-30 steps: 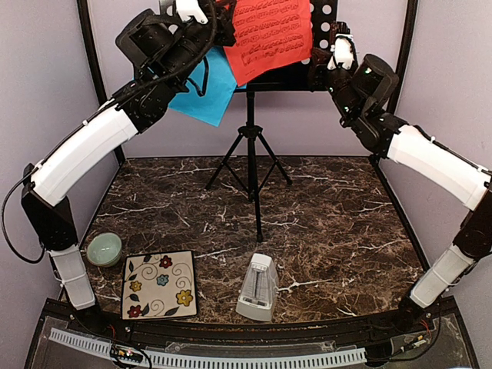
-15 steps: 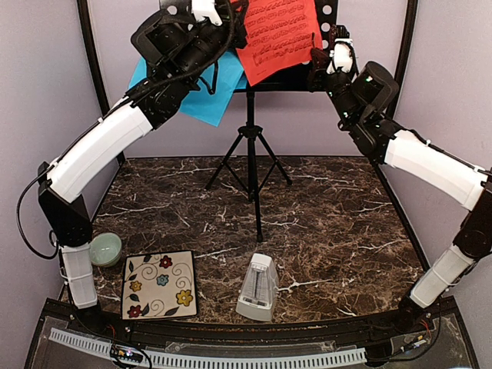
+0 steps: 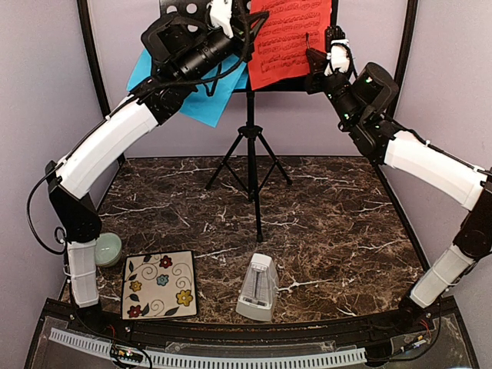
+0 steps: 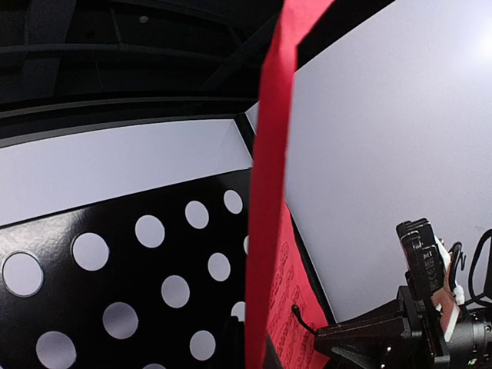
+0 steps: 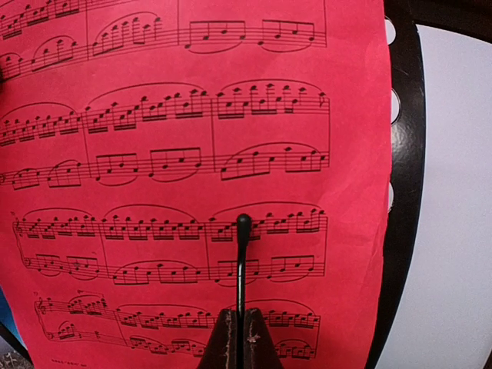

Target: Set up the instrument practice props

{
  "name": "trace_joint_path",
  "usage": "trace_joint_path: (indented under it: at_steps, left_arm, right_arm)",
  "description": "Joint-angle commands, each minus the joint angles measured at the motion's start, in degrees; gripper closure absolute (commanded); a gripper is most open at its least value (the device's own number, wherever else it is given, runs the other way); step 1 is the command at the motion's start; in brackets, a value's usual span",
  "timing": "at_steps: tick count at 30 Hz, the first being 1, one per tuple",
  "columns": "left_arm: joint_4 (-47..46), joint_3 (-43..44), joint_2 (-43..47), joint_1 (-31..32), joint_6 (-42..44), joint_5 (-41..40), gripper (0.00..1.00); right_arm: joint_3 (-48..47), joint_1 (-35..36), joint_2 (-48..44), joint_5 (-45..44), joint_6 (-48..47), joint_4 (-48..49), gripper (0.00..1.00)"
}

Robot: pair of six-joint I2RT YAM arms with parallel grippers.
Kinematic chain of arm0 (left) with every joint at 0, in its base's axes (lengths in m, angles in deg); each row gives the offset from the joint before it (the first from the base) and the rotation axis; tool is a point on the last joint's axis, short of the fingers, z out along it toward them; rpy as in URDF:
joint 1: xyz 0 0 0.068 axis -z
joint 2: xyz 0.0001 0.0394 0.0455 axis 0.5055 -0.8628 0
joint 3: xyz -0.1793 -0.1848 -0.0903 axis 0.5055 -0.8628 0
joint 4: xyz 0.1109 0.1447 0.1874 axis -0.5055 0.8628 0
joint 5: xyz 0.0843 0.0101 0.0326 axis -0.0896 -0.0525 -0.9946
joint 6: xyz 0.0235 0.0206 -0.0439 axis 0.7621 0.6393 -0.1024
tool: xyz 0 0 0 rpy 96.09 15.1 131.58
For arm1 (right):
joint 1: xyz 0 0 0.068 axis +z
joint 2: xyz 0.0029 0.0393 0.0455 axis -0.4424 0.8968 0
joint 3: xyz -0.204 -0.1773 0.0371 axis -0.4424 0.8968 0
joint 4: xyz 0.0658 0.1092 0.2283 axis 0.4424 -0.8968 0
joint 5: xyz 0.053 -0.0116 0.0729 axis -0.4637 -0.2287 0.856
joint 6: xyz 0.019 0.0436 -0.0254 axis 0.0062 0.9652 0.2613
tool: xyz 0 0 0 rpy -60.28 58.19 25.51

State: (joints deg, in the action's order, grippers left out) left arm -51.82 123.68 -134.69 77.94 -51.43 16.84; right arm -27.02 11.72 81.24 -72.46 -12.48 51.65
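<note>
**Up at the music stand [image 3: 250, 154]: pinning the red sheet [image 3: 290, 38]**

Just ahead of the right jaws, which are clamped on the wire page-holder [image 5: 242, 261], the red sheet lies flat against the desk, likely to be pinned. The left jaws meet its edge, but their grip cannot be told. The blue sheet [image 3: 201, 100] hangs below them, and the metronome [image 3: 257, 288] sits far beneath on the counter [image 3: 338, 231]. Staves are printed, with a tiny line of text at the bottom left.

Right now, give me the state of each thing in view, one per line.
music stand: upright, tripod spread.
red sheet: on the stand's desk, tilted.
blue sheet: askew, off desk's left side.
metronome: upright, untouched.
thin wire: held upright in front of red sheet.
left end effector: beside red sheet's edge, jaws unseen.
right end effector: shut on thin wire.
</note>
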Motion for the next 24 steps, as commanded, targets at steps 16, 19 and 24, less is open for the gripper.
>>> trace_joint_path:
  at_steps: [16, 19, 24]
  left_arm:
    - [-0.54, 5.15, -2.72, -0.81, 2.13, 4.62, 0.91]
    - [-0.63, 5.29, -2.85, -0.79, 2.13, 4.44, 0.89]
    - [-0.45, 6.19, -3.64, -0.96, 1.62, 4.25, 0.90]
  right_arm:
    - [-0.33, -0.19, -0.07, 3.93, -0.51, -0.14, 0.99]
    - [-0.25, -0.22, -0.02, 3.98, -0.30, -0.12, 0.97]
    - [-0.16, -0.17, -0.02, 4.89, -0.25, -0.21, 0.97]
